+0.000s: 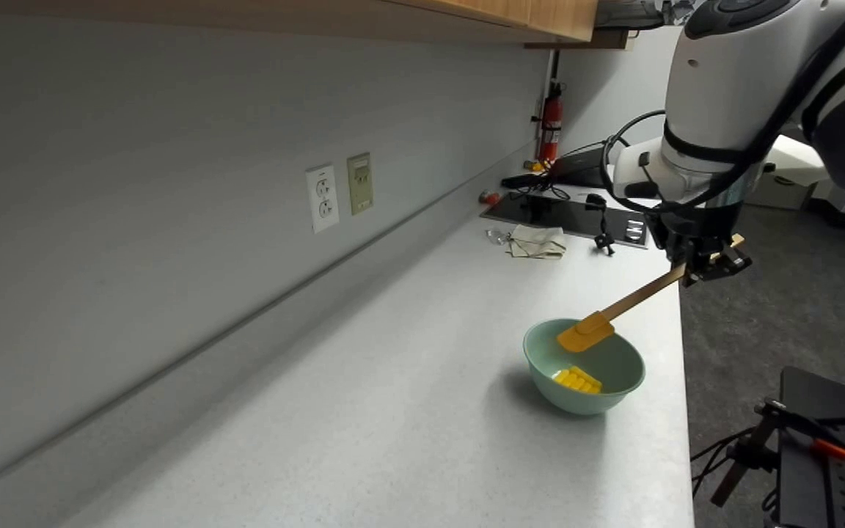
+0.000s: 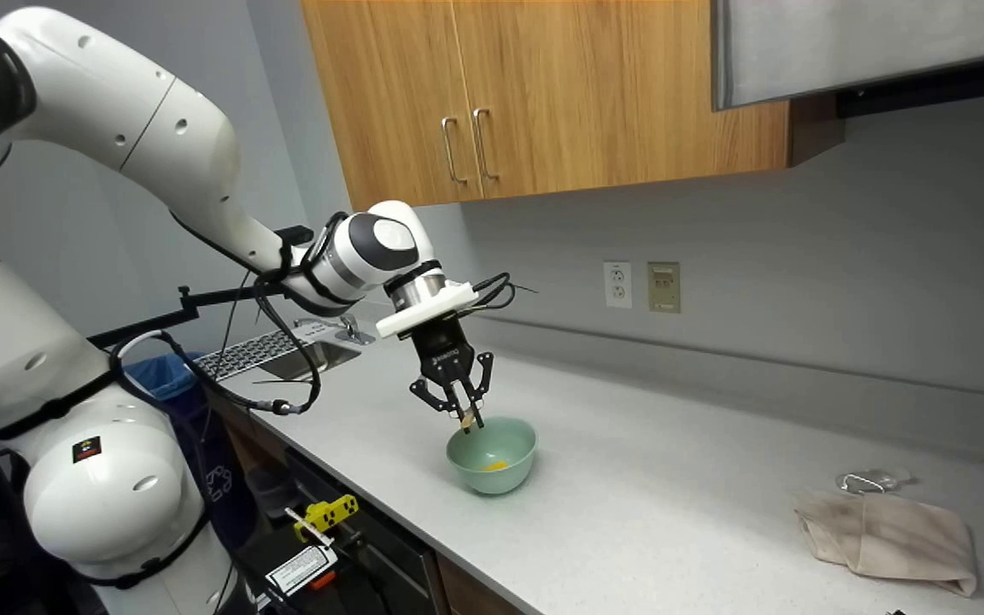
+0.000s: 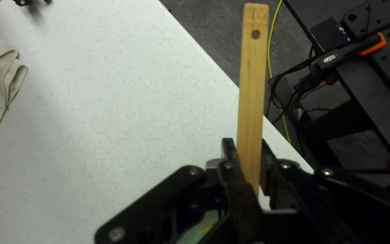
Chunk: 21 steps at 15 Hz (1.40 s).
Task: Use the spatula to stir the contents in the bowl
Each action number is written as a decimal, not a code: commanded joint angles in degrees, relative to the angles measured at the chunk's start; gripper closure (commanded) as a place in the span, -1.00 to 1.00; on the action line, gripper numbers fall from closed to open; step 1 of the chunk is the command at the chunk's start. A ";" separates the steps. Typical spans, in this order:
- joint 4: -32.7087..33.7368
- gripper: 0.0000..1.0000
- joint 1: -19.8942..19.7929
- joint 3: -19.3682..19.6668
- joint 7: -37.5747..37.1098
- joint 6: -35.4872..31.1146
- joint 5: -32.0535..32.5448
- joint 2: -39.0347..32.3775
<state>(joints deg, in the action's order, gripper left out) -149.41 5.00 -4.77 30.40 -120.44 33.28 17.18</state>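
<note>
The pale green bowl (image 1: 575,403) stands on the counter in both exterior views (image 2: 496,481). Yellow pieces (image 1: 578,380) lie in its bottom and also show in an exterior view (image 2: 494,466). My gripper (image 1: 703,265) is shut on the wooden handle of the spatula (image 1: 586,333), which slants down to its yellow-orange blade. The blade is over the bowl's opening, apart from the pieces; I cannot tell if it is below the rim. In the wrist view the fingers (image 3: 247,149) clasp the handle (image 3: 252,91). The blade is hidden there; a bit of bowl (image 3: 195,234) shows.
A folded cloth (image 1: 538,242) and a small clear object (image 2: 876,480) lie on the counter, near a black cooktop (image 1: 562,215). A wall with outlets runs behind. Wooden cabinets (image 2: 560,94) hang above. The counter's front edge is close to the bowl.
</note>
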 commanded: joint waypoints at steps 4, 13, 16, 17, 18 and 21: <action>3.71 0.91 -0.44 1.23 -1.58 -1.24 6.23 -6.38; 6.28 0.91 -0.33 0.79 -7.46 0.87 12.40 -14.52; 7.05 0.91 0.15 0.14 -10.32 2.24 15.64 -17.22; 7.36 0.91 0.33 -0.11 -10.88 2.81 16.68 -17.82; 7.63 0.91 0.45 -0.19 -10.21 2.66 16.13 -18.34; 8.62 0.91 0.96 -1.01 -9.49 4.16 15.03 -19.61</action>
<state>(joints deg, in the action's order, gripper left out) -143.12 5.15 -4.86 21.03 -119.48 48.02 -0.55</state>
